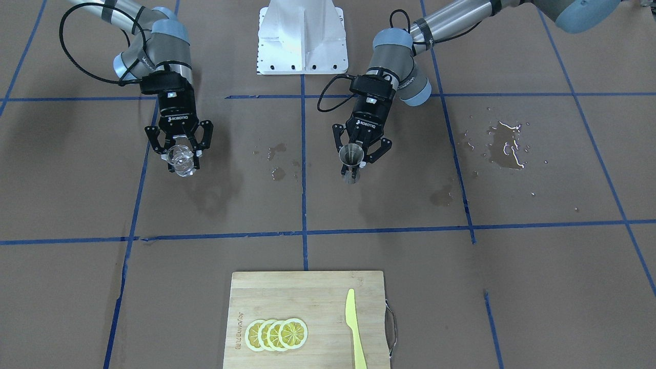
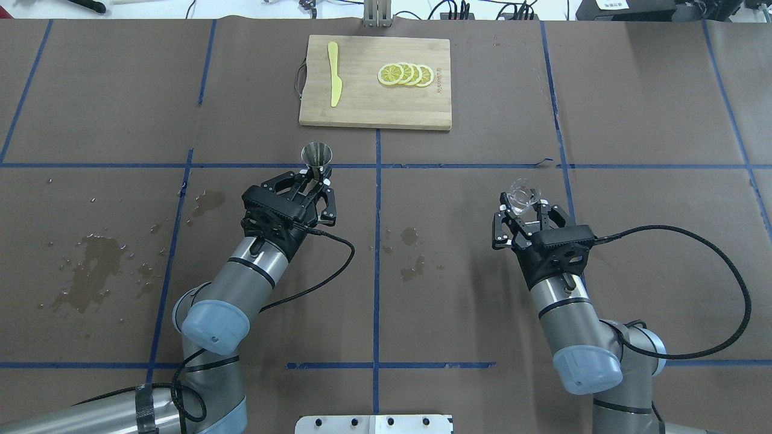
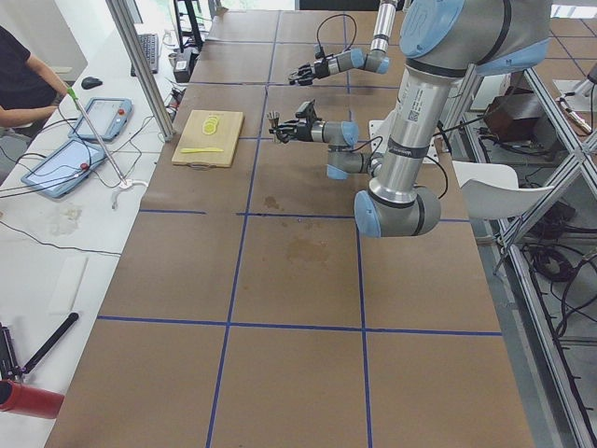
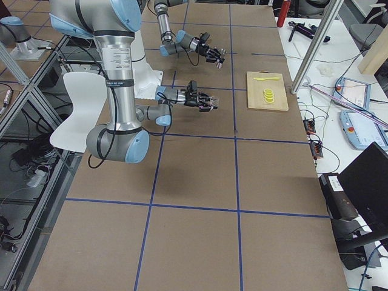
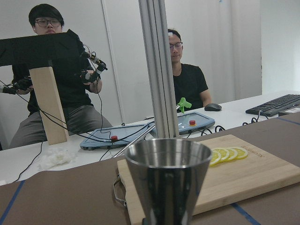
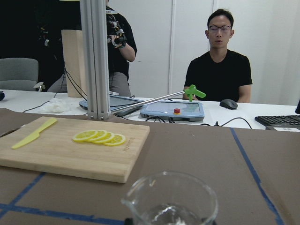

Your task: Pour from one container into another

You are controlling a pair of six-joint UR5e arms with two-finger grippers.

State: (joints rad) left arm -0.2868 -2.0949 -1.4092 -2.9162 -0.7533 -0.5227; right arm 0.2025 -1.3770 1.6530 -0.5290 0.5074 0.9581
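My left gripper is shut on the waist of the steel jigger, left of the table's middle line. The jigger stands upright with its wide cup on top, and it fills the lower middle of the left wrist view. About a third of the table's width to the right, my right gripper is shut on the small clear glass cup. The cup is upright, and its pouring lip shows in the right wrist view. The front view shows the jigger and the cup far apart.
A wooden cutting board lies at the far edge, with lemon slices and a yellow knife on it. Wet patches mark the paper at the left and the centre. People sit beyond the table.
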